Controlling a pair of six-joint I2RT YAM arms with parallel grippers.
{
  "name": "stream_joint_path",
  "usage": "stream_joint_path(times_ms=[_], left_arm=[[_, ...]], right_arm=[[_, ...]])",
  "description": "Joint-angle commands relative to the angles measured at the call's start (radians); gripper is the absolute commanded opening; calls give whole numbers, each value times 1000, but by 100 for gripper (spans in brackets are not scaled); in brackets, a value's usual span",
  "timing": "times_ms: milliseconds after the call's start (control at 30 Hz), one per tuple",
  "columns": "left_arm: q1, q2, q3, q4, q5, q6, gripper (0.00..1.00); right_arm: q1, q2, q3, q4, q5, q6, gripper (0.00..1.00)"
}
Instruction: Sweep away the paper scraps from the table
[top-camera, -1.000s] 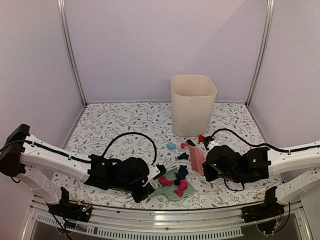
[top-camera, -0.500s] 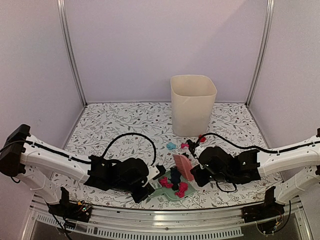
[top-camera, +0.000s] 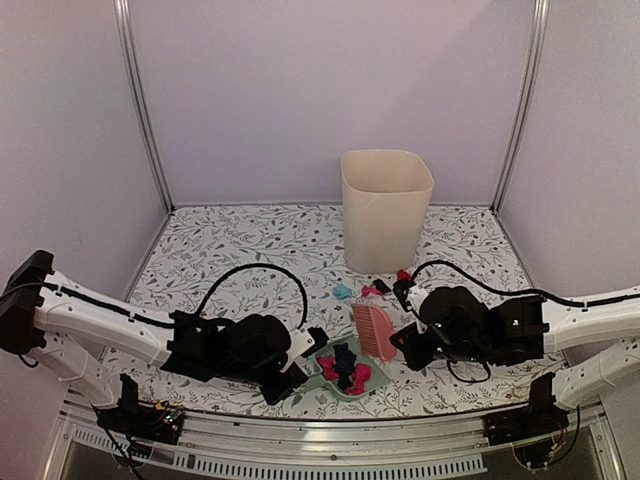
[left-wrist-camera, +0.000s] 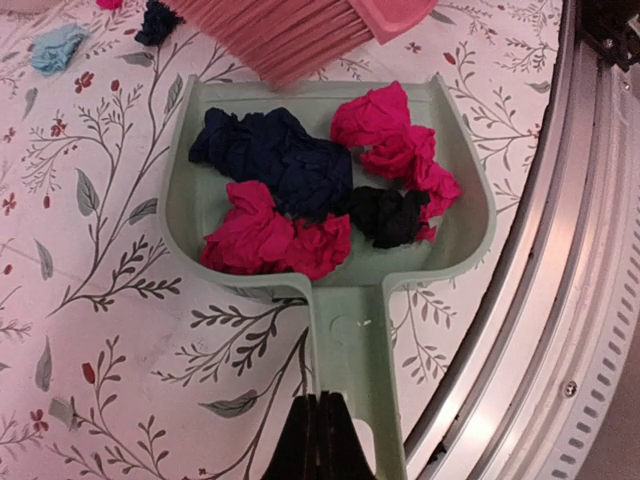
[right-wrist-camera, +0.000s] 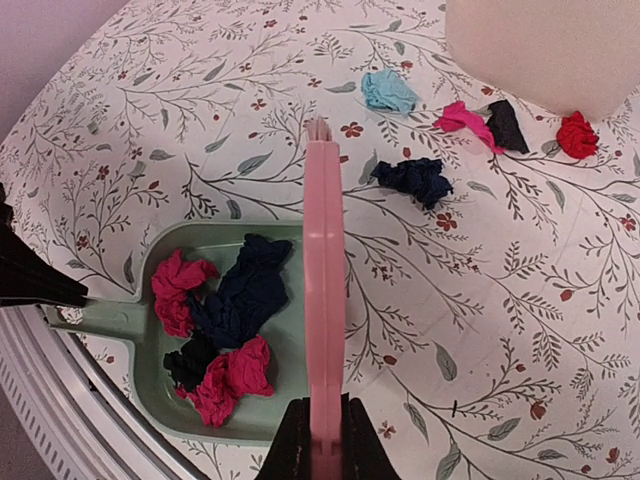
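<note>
My left gripper (top-camera: 300, 374) (left-wrist-camera: 320, 445) is shut on the handle of the mint-green dustpan (top-camera: 322, 366) (left-wrist-camera: 462, 175), which lies flat near the front rail. Several paper scraps sit in it: navy (left-wrist-camera: 275, 160), magenta (left-wrist-camera: 395, 135), black (left-wrist-camera: 390, 215). My right gripper (top-camera: 404, 346) (right-wrist-camera: 325, 440) is shut on the pink brush (top-camera: 373, 330) (right-wrist-camera: 324, 260), held on edge at the pan's open mouth. On the table (top-camera: 230, 250) beyond lie a navy scrap (right-wrist-camera: 414, 177), a teal one (top-camera: 342, 292) (right-wrist-camera: 388, 90), a pink one (top-camera: 370, 291) (right-wrist-camera: 462, 117), a black one (right-wrist-camera: 507, 125) and a red one (top-camera: 403, 276) (right-wrist-camera: 576, 134).
A tall cream bin (top-camera: 386, 208) (right-wrist-camera: 540, 40) stands just behind the loose scraps. The metal rail (top-camera: 350, 430) (left-wrist-camera: 560, 300) runs close along the dustpan's near side. Purple walls enclose the table on three sides.
My right gripper swept the brush left to the dustpan's mouth, then eased back slightly. The navy and magenta scraps at the mouth now lie deeper in the pan. The left gripper barely moved.
</note>
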Motion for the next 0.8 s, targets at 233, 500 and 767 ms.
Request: stream_joint_path(times_ms=[233, 500, 767], left_arm=[[12, -53, -39, 35, -35, 27, 0], [11, -121, -58, 56, -31, 42, 0], [10, -168, -43, 32, -67, 42, 0]], right_arm=[[3, -152, 83, -96, 177, 46, 0], [3, -276, 60, -142, 299, 106, 0], [3, -358, 29, -198, 413, 175, 0]])
